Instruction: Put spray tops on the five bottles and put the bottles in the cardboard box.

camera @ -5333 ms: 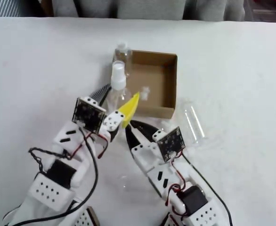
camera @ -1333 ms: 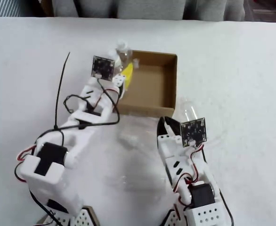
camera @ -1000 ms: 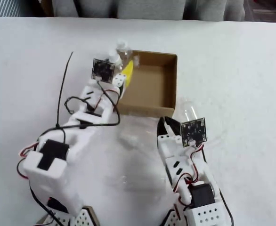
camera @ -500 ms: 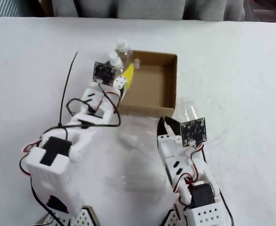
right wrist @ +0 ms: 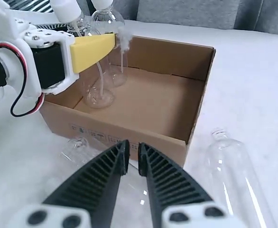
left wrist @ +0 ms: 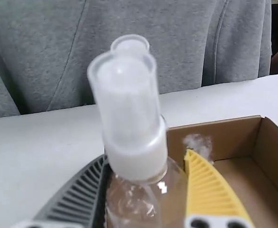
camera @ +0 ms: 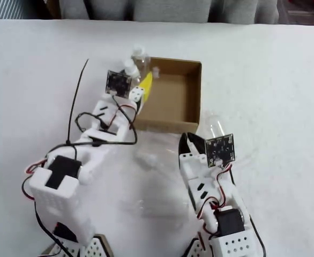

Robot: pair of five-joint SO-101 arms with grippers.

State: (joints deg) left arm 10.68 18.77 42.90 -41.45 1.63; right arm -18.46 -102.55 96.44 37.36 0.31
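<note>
By left wall inside cardboard box (right wrist: 129,134): capped bottle (left wrist: 143,202), clear, upright, white spray top (left wrist: 129,104) on its neck, dip tube visible thru body in right wrist view. Base sits low by box floor; contact w/ floor can't tell. Left hand (left wrist: 146,156) pinches it just below spray top, grey jaw on one side, yellow jaw on other, both touching the plastic. High view: left hand (camera: 137,88) sits over box's left edge, spray top (camera: 129,65) just beyond wrist cam.

Second bottle (right wrist: 111,33), clear, upright, in far-left corner of box, just behind capped bottle.

Box open-topped, brown, mid-bench; rest of floor bare cardboard. Small white blurry bit at yellow jaw's tip, can't ID.

Right hand (right wrist: 133,148) near box's front wall, low over bench (camera: 264,64), jaws pressed almost together w/ thin slit, nothing betw. them.

Loose bottle (right wrist: 238,178), clear, lying on its side on bench just off box's right front corner, open neck toward box, no top on it. Another clear bottle (right wrist: 77,148) lies on bench just in front of box's front wall, outline faint.
</note>
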